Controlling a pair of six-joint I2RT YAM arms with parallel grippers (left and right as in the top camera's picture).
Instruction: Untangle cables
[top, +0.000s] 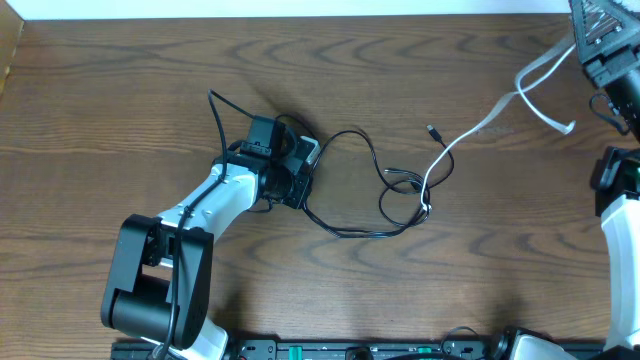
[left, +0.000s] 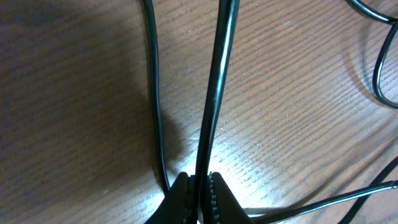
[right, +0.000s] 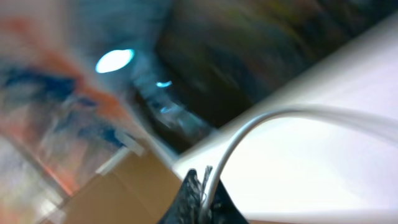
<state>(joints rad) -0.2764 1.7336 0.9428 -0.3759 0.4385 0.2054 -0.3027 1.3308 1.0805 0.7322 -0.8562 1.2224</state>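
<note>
Two cables here. The black cable (left: 214, 93) lies in the middle of the worktop (top: 120, 120), and the white cable (top: 470, 132) runs off toward the far right corner. From overhead, the black one leaves the left tool (left: 199, 190), arcs to the right, then drops into a messy loop and sweeps back along the near side toward that same tool. The white one meets that loop at its right end, and the two cross and overlap there, so that's the knotty bit. From the crossing the white cord climbs diagonally to the far right. A short tail of it hangs loose just before the right tool (right: 202, 186). A small dark plug (top: 432, 130) sits just left of the white cord, above the tangle. I can't tell which cord it belongs to.

In the left wrist view, the left tool is clamped tight on the black cable, pinched right between the tips. A second black strand runs along the wood just to the left of it. In the right wrist view, the right tool is clenched on the white cable, which curves up and away to the right. The background there is too blurry to read. The left arm (top: 215, 200) reaches in from the near left corner.
</note>
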